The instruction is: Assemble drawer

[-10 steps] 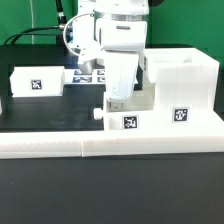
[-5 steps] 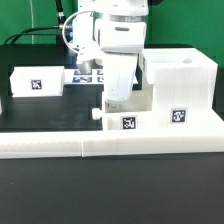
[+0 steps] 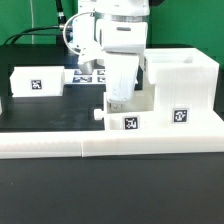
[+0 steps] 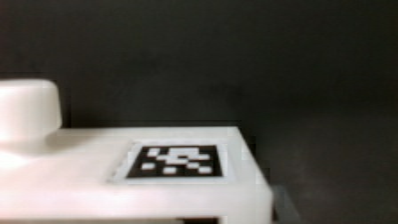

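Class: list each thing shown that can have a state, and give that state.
Housing: upright, not gripped.
Knobbed tray: upright beside the housing, knob toward the exterior view's left.
Tool: low over the knobbed tray; open or shut unclear.
Other tray: upright, apart, untouched.

White boxy housing, tagged, knobbed tray just beside it, second tray well apart

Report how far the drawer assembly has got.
Done: one knobbed tray sits beside the housing, on the exterior view's left of it; whether it has gone in at all I cannot tell. In hand: the tool is down on that tray; whether its grip is open or shut is unclear. Left: seating this tray, then the second tray, which stands apart farther to that side.
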Controlling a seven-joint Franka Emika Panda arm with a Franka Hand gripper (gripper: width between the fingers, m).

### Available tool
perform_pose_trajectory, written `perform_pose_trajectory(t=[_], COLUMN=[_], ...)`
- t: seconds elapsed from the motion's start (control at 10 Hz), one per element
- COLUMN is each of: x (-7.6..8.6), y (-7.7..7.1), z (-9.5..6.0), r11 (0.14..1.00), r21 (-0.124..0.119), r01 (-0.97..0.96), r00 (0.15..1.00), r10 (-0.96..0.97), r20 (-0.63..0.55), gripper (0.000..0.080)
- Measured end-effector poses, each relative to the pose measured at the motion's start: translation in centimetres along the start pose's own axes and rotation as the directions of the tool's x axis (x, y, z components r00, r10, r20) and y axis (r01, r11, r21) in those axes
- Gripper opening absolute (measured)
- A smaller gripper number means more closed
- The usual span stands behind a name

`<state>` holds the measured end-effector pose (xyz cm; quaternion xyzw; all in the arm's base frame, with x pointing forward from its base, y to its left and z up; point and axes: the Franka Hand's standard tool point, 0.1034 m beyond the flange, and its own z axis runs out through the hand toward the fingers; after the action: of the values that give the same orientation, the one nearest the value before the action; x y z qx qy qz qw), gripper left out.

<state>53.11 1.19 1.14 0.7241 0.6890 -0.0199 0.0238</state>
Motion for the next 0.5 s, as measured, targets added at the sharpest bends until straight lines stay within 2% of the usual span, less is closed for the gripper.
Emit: perform_pose_trajectory(t=[0.3,0.4,0.5], x=[0.11,0.1,0.1], y=[0.14,0.14,0.13], z=[-0.06,-0.06,-0.06], r11=[1.0,1.0,1.0], r21=[-0.001,-0.002,-0.002], r01=[-0.027,-0.027,-0.027], r00=[1.0,1.0,1.0], r10=[0.027,0.027,0.027], r20=[0.004,0.004,0.004], gripper=[0.0044,0.0144,0.0144])
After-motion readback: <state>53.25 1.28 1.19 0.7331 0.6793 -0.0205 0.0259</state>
